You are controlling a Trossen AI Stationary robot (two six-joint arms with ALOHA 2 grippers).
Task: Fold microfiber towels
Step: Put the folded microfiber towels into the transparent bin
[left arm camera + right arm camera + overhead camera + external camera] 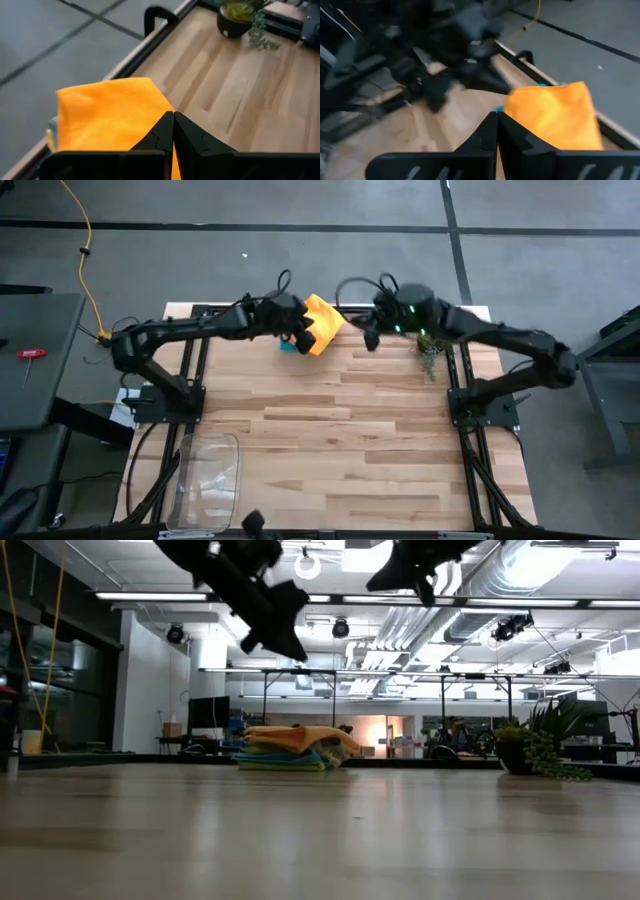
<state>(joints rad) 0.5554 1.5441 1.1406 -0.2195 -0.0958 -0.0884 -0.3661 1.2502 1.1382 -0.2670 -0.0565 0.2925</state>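
The microfiber towels lie in a stack [295, 748] at the middle of the table's far edge. An orange one [322, 323] is on top, and a teal edge [288, 346] shows under it. My left gripper [301, 336] hangs shut in the air over the stack's left side, well above it in the low view [275, 638]. Its wrist view shows the shut fingers [173, 122] in front of the orange towel [110, 115]. My right gripper [367, 337] is shut too, high in the air [425, 585] just right of the stack, pointing at the orange towel [555, 117].
A small potted plant [428, 355] stands at the far right of the table, also in the low view [540, 745]. A clear plastic tray [208, 478] lies at the near left corner. Bare wood [330, 440] fills the middle and near side.
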